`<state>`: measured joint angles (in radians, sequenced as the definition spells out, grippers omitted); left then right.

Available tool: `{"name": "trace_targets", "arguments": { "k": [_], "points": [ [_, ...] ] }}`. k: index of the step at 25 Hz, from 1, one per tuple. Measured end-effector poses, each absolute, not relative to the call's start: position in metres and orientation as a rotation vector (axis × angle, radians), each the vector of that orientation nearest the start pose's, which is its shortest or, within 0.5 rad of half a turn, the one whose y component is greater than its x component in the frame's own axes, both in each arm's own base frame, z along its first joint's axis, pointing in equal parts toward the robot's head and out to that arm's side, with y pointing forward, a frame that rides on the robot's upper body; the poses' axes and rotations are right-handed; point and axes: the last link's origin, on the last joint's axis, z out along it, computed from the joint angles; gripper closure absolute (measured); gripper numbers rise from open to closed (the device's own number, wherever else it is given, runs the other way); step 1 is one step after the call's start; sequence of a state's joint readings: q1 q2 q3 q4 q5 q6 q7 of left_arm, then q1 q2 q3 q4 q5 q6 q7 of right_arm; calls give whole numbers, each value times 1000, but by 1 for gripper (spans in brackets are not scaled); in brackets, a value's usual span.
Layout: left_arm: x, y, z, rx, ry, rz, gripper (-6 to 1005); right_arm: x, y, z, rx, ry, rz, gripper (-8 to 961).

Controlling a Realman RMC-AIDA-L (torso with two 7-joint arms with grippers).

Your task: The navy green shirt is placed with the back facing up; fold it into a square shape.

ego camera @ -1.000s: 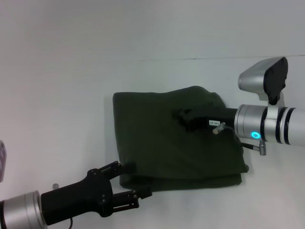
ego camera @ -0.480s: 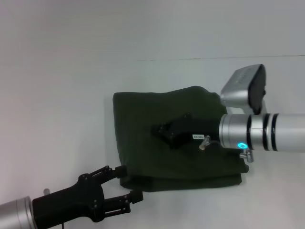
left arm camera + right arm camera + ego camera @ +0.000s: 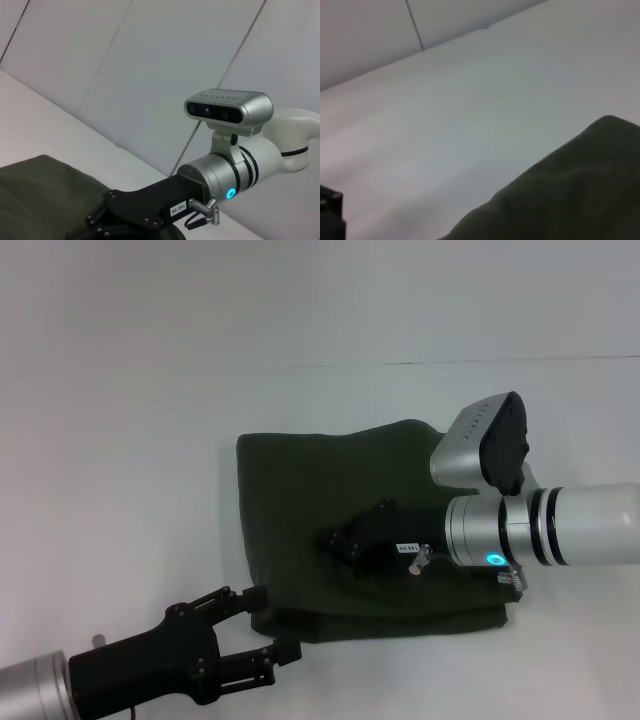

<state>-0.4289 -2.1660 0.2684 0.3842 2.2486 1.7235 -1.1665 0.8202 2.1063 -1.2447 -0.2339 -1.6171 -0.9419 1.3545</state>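
The navy green shirt (image 3: 300, 480) lies folded into a rough square on the white table, with doubled layers along its near edge. My right gripper (image 3: 345, 540) hovers low over the middle of the shirt, black against the dark cloth. Its black body also shows in the left wrist view as the right gripper (image 3: 125, 215), above the shirt (image 3: 35, 190). My left gripper (image 3: 275, 622) is open at the shirt's near left corner, one fingertip (image 3: 255, 594) right at the cloth's edge. The right wrist view shows only a corner of the shirt (image 3: 580, 190).
The white table (image 3: 120, 440) spreads wide to the left of and beyond the shirt, with its far edge (image 3: 450, 363) meeting a pale panelled wall. The right arm's silver wrist camera (image 3: 485, 440) hangs over the shirt's right side.
The right arm has swung left and nearer across the shirt, its wrist camera turning with it. The left gripper drew back slightly toward the near left, then held still.
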Motion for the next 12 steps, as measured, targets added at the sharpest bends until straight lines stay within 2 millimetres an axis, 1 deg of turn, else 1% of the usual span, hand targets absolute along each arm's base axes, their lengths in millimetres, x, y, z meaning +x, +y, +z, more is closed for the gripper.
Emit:
{"name": "trace_targets", "arguments": {
  "k": [3, 6, 12],
  "points": [
    [-285, 245, -54, -2622, -898, -1079, 98, 216, 372, -112, -2760, 661, 397, 891],
    [-284, 246, -53, -2621, -896, -1082, 98, 216, 369, -105, -2752, 639, 473, 890],
    [-281, 250, -52, -2611, -881, -1099, 99, 230, 363, -88, -2691, 683, 571, 886]
  ]
}}
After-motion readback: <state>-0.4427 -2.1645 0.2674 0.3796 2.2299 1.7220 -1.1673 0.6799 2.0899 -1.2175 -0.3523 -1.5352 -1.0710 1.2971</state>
